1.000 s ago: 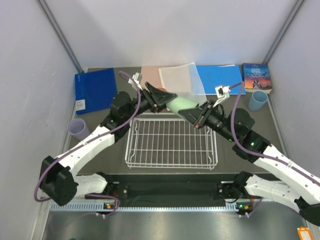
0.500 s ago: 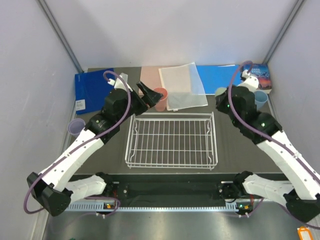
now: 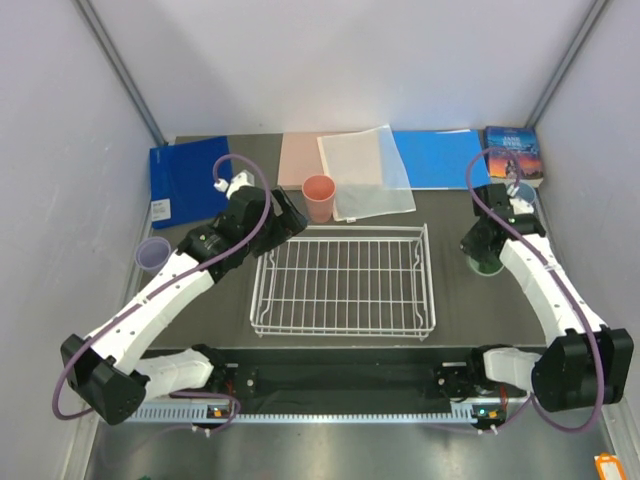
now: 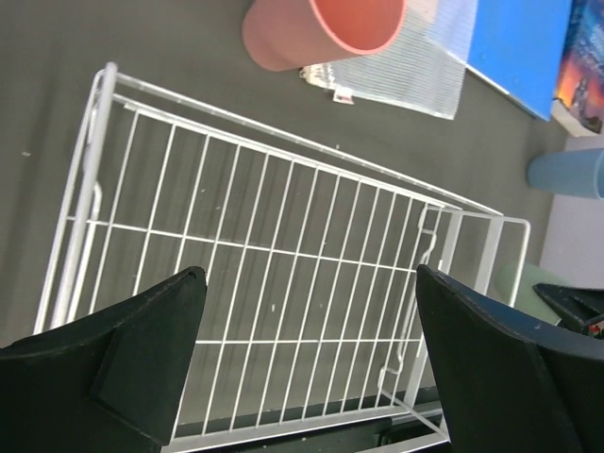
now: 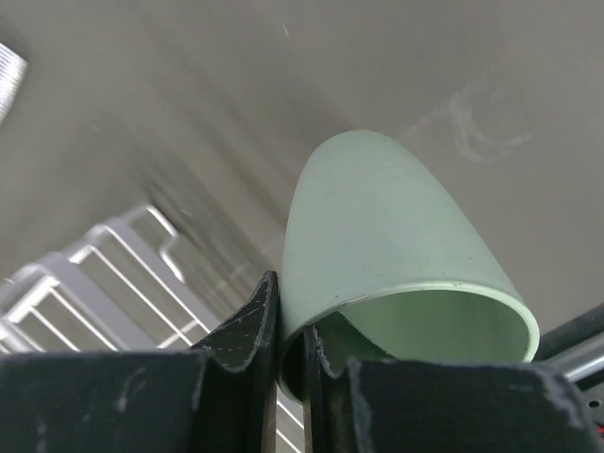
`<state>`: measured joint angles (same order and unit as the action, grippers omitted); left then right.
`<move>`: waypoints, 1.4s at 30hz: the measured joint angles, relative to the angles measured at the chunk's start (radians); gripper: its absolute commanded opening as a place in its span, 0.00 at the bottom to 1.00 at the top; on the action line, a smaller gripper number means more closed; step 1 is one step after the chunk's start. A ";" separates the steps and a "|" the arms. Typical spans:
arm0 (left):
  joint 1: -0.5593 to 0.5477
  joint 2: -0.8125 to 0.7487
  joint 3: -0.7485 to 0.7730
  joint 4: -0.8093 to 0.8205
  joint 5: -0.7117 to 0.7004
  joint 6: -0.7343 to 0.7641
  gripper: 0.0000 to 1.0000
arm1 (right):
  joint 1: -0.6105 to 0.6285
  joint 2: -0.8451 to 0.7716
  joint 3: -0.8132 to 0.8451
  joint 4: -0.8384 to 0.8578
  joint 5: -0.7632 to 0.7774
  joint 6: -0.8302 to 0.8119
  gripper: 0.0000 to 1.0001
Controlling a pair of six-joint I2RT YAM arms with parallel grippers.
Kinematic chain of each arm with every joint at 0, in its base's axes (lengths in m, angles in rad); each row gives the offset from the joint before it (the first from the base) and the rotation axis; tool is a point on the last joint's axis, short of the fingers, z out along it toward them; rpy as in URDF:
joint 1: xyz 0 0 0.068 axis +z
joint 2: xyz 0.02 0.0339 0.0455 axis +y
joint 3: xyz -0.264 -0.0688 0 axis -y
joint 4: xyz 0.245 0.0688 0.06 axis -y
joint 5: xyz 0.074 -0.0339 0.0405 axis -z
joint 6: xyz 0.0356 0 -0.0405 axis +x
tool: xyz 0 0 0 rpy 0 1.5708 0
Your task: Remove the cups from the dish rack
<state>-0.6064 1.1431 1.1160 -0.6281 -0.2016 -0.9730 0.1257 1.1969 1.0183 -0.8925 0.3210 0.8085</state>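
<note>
The white wire dish rack (image 3: 431, 292) stands empty mid-table; it also shows in the left wrist view (image 4: 92, 179) and the right wrist view (image 5: 85, 260). The salmon pink cup (image 3: 319, 197) (image 4: 321, 28) stands upright just behind the rack. My left gripper (image 3: 293, 218) (image 4: 311, 359) is open and empty above the rack's far left corner. My right gripper (image 3: 487, 252) (image 5: 290, 349) is shut on the wall of the pale green cup (image 3: 489, 267) (image 5: 387, 236), low over the table right of the rack. A lavender cup (image 3: 153, 253) stands far left. The light blue cup (image 3: 522, 192) (image 4: 566, 172) stands far right. The second lavender cup is out of view.
Blue folders (image 3: 190, 180) (image 3: 440, 158), a pink sheet (image 3: 298, 157) and a clear mesh sleeve (image 3: 365, 170) lie along the back. A book (image 3: 513, 155) lies at the back right. Grey walls close in both sides.
My left gripper has opened wider and drawn back toward the rack. My right arm has swung down, bringing the green cup low beside the rack's right side.
</note>
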 measured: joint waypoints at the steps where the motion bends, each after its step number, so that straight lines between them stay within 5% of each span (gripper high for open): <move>1: 0.000 0.000 0.000 -0.010 -0.003 0.001 0.96 | 0.000 -0.001 -0.021 0.000 -0.011 0.001 0.00; 17: 0.000 0.119 0.040 -0.086 0.000 0.022 0.95 | -0.103 0.140 -0.071 -0.015 -0.141 0.026 0.01; 29: 0.000 0.176 0.091 -0.094 0.012 0.061 0.96 | -0.104 0.241 0.016 -0.032 -0.154 0.003 0.21; 42: 0.000 0.208 0.100 -0.089 0.031 0.089 0.99 | -0.094 0.039 0.099 -0.049 -0.133 -0.039 0.47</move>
<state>-0.6064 1.3514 1.2163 -0.7166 -0.1703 -0.8837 0.0315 1.2358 1.1172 -0.9413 0.1879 0.7700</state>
